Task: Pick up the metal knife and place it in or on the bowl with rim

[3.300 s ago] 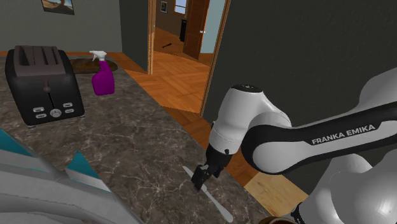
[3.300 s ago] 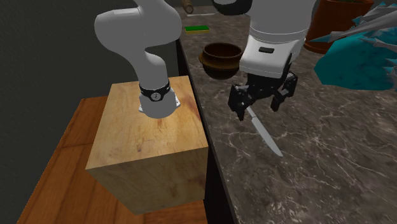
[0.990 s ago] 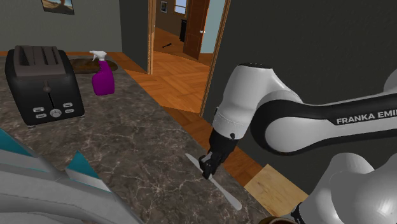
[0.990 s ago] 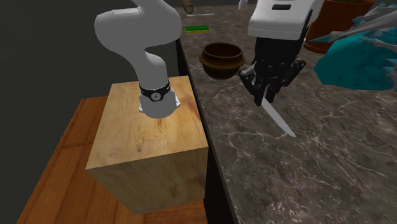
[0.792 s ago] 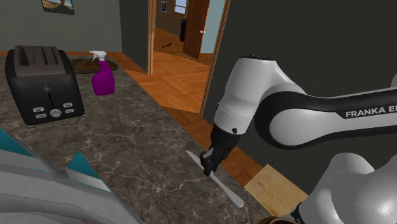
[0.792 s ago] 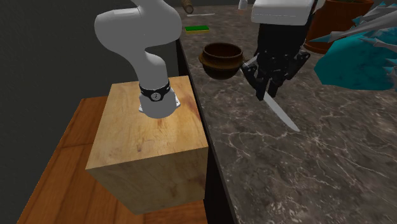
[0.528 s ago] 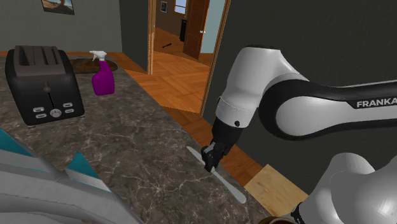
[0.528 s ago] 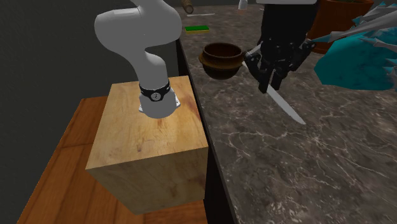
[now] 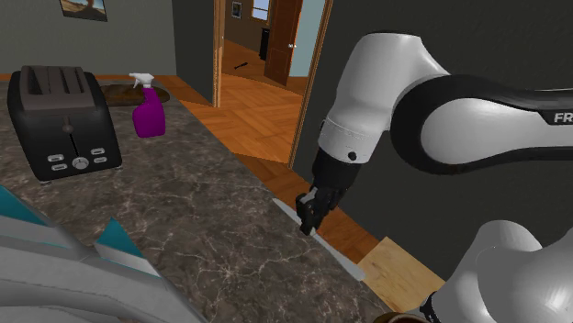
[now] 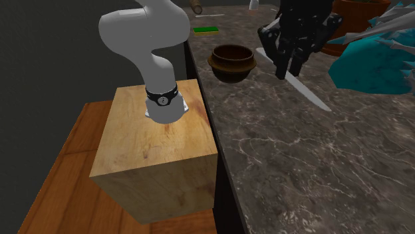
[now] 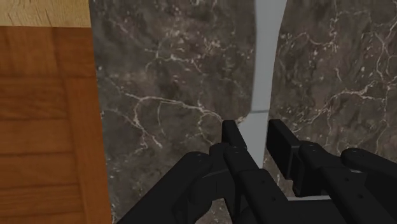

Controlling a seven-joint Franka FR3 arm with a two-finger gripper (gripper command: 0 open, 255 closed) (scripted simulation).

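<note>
Knife (image 11: 264,63) sits pinched in the end effector (image 11: 261,137), blade jutting past it over the dark countertop (image 11: 165,76)

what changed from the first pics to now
The gripper, open over the knife at first, has shut on its handle and lifted it off the counter. It has risen toward the second exterior view's upper right, and the blade now slants down from it. The bowl, toaster and spray bottle stayed put.
</note>
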